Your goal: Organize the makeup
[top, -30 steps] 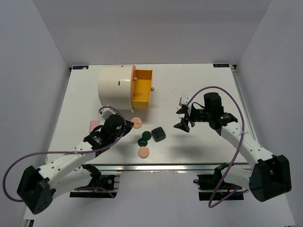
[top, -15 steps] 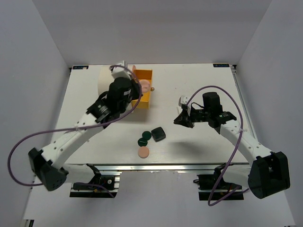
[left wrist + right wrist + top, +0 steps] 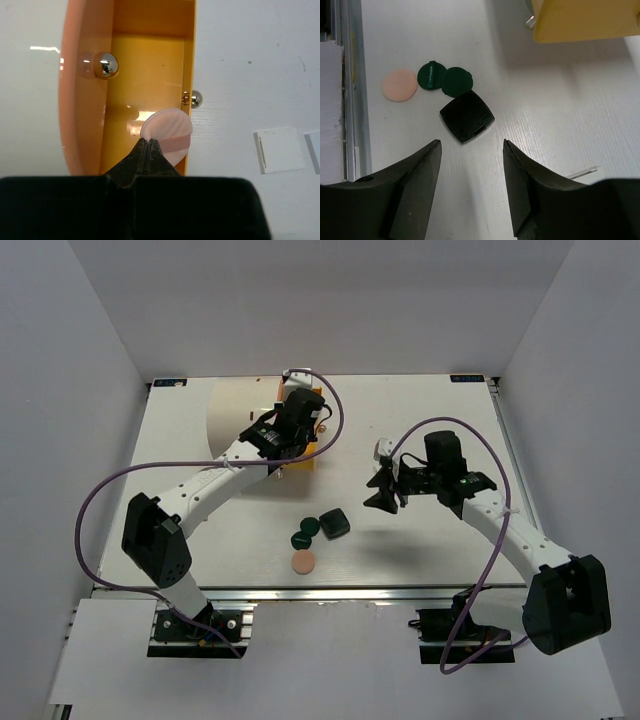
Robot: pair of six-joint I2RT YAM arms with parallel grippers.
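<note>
My left gripper [image 3: 148, 141] is shut on the edge of a peach disc [image 3: 167, 131] and holds it over the open orange drawer [image 3: 145, 60], close to its right wall. In the top view this gripper [image 3: 300, 428] is at the drawer. My right gripper [image 3: 471, 145] is open and empty above the table, right of a dark square compact [image 3: 467, 116]. Two dark green discs [image 3: 431, 75] and a second peach disc [image 3: 399, 84] lie beyond the compact. The top view shows the compact [image 3: 335, 524], the green discs [image 3: 305, 533], the peach disc [image 3: 302, 562] and the right gripper [image 3: 385, 490].
The big cream cylinder [image 3: 232, 415] stands at the back left, its drawer pulled out toward the right. Gold knobs [image 3: 106, 65] sit on the drawer front. Two white square tiles [image 3: 278, 150] lie on the table beside the drawer. The table's near rail [image 3: 350, 100] runs close to the discs.
My left arm lifted a peach disc from the near-left table and swung it back over the open drawer. The right gripper stayed about where it was, open.
</note>
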